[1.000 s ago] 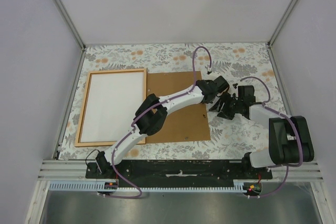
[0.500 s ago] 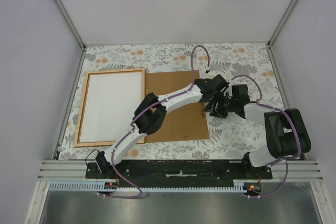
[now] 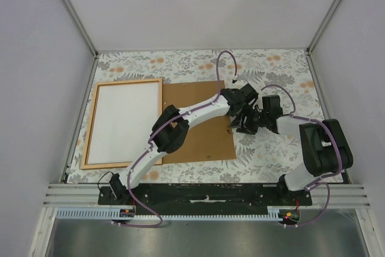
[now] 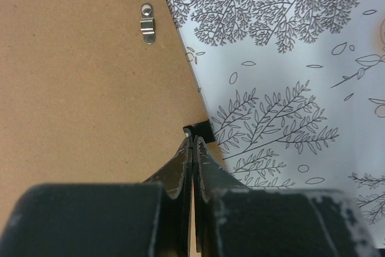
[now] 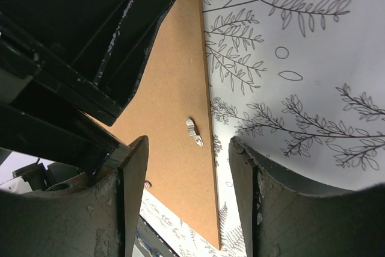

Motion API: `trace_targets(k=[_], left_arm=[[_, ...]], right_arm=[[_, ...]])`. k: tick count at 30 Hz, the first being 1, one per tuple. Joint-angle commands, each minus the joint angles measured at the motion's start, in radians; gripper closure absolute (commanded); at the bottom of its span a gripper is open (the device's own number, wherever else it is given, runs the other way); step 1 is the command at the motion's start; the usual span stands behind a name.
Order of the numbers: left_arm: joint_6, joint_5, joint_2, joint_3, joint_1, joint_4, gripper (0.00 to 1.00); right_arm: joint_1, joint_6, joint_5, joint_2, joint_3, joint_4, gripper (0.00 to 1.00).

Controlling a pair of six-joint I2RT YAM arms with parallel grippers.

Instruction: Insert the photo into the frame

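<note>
The photo [image 3: 123,121] lies white side up inside the light wooden frame [image 3: 90,126] at the table's left. A brown backing board [image 3: 198,139] lies right of it, touching the frame. My left gripper [image 3: 234,125] is at the board's right edge; in the left wrist view it [image 4: 193,144] is shut, its tips on a small black tab [image 4: 201,129] at that edge. My right gripper [image 3: 246,126] is open just right of it; in the right wrist view it [image 5: 187,176] straddles the board's edge [image 5: 174,88] above a metal hanger [image 5: 193,131].
A leaf-print cloth [image 3: 271,70] covers the table. Enclosure walls and metal posts stand close on the left, right and back. A second metal hanger [image 4: 147,23] sits on the board [image 4: 84,88]. The two arms crowd each other at the board's right edge.
The backing board and the frame with the photo have slid a little to the left. Both grippers moved left with the board's right edge, the right one closing in on the left.
</note>
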Motion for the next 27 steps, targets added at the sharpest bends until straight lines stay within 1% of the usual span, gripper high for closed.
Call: trace_targets(k=[1,22,27], left_arm=[[0.022,-0.006,-0.079,-0.006,-0.008,-0.043,0.98],[0.033,-0.018,-0.136,-0.003,-0.007,-0.062,0.98],[0.038,-0.018,-0.145,-0.002,-0.007,-0.063,0.98]], right_arm=[[0.024,-0.008,0.04,0.042,0.023,0.018,0.36],[0.091,0.026,0.034,0.149,0.054,0.087,0.36],[0.1,0.035,0.039,0.154,0.059,0.094,0.36]])
